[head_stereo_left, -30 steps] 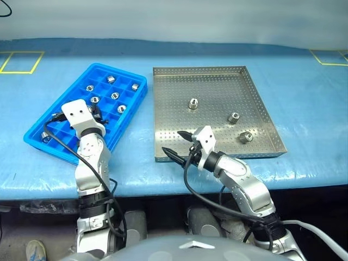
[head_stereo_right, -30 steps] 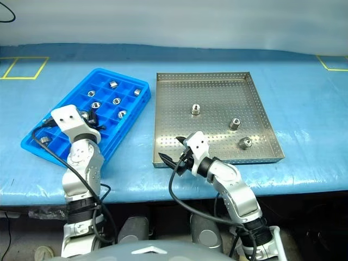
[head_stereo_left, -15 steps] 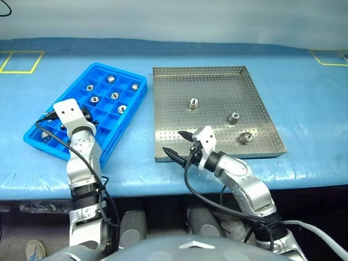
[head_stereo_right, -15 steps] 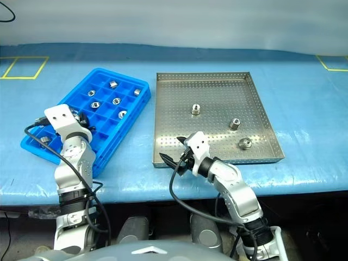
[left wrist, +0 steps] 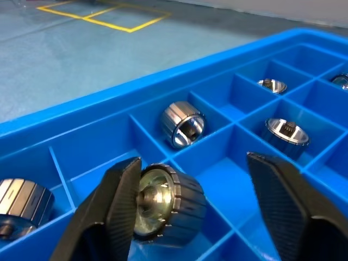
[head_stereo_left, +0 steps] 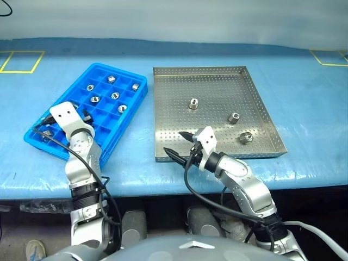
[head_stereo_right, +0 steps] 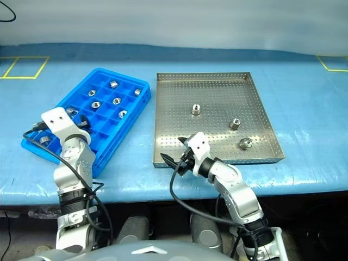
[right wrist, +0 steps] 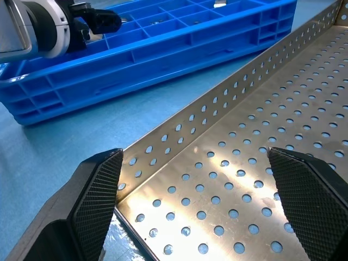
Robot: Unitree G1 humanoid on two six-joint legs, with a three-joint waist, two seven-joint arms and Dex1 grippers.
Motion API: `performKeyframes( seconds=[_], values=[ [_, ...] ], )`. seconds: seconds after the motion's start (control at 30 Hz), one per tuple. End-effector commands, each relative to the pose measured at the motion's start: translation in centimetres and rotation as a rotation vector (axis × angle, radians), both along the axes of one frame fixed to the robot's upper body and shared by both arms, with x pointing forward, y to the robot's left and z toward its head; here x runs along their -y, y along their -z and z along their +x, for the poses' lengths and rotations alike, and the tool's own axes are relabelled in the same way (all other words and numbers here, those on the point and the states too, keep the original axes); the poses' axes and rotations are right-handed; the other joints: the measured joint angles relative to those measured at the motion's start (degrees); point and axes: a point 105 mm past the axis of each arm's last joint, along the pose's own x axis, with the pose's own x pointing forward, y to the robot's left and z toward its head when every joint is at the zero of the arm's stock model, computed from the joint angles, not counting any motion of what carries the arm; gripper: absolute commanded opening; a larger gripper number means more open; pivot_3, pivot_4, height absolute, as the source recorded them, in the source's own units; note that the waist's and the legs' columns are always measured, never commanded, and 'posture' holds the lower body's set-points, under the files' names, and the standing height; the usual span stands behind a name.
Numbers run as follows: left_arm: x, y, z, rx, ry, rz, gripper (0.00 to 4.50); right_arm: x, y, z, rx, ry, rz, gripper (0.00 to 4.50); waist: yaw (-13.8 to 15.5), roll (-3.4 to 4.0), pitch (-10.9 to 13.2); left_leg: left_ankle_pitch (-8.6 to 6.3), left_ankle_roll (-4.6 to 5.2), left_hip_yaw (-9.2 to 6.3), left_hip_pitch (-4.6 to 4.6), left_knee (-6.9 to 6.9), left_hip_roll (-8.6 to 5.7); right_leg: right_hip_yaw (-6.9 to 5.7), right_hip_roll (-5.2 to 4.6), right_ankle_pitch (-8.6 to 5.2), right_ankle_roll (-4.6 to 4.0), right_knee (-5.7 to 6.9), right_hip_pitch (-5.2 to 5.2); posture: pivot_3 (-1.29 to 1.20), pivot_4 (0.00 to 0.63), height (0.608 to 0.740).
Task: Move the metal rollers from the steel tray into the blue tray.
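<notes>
The blue tray [head_stereo_left: 123, 84] lies left of the steel tray [head_stereo_left: 212, 87] and holds several metal rollers [head_stereo_left: 115, 95] in its compartments. My left gripper [left wrist: 193, 166] hovers open over the tray's near-left part [head_stereo_left: 85, 116]. One roller [left wrist: 166, 201] sits in a compartment and leans against one finger [left wrist: 111, 209]; the other finger stands well apart from it. Three rollers [head_stereo_left: 193, 103] [head_stereo_left: 234, 117] [head_stereo_left: 246, 137] lie on the steel tray's perforated floor. Over that tray's near-left corner my right gripper [head_stereo_left: 176, 144] is open and empty, its fingers [right wrist: 98, 190] spread wide above the rim.
A blue cloth [head_stereo_left: 304, 109] covers the table. Yellow tape marks [head_stereo_left: 22, 61] sit at the far left and far right corners. The table's front edge [head_stereo_left: 163, 187] runs just behind both wrists. Black cables loop off each forearm.
My left gripper has moved left along the blue tray and opened; the roller now rests in a compartment. The right arm has not moved.
</notes>
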Motion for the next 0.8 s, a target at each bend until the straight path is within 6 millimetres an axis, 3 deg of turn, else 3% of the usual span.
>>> performKeyframes(
  seconds=[0.03,0.27,0.4,0.57,0.8],
  values=[
    [1.5,-0.8,0.5,0.070,0.067,-0.068,4.15,-0.1,-0.9,-0.1,0.041,-0.002,0.014,4.50,0.02,0.00,0.00,0.00,0.00,0.00,-0.01,0.00,0.00,0.00,0.00,0.00,0.00,-0.01,0.00,-0.01,0.150,0.740],
    [4.9,0.4,0.9,0.025,0.215,-0.075,4.15,-0.2,-0.9,0.0,0.042,-0.001,0.012,4.50,0.10,0.01,-0.01,0.00,0.00,0.00,0.02,0.00,-0.01,0.01,-0.01,-0.01,-0.01,0.00,0.03,-0.02,0.150,0.740],
    [10.6,3.4,0.7,-0.105,0.473,-0.137,4.15,-0.3,-0.9,0.0,0.046,0.000,0.014,4.50,0.69,0.20,-0.16,0.00,0.01,0.00,0.05,0.05,-0.10,0.01,-0.10,-0.04,-0.05,-0.04,0.12,-0.02,0.150,0.740],
    [15.2,4.7,-0.2,-0.194,0.717,-0.115,4.15,-0.2,-0.9,0.1,0.048,0.003,0.009,4.50,1.49,0.66,-0.54,0.00,0.13,0.02,0.13,0.09,-0.32,0.01,-0.31,-0.06,-0.01,-0.09,0.26,-0.02,0.150,0.740],
    [17.1,3.3,0.0,-0.131,0.839,-0.097,4.15,-0.1,-0.8,0.1,0.048,0.005,0.006,4.50,1.72,0.77,-0.67,0.04,0.45,0.00,0.09,0.13,-0.82,0.00,-0.81,-0.21,0.28,-0.11,0.35,-0.02,0.150,0.740]
  ],
)
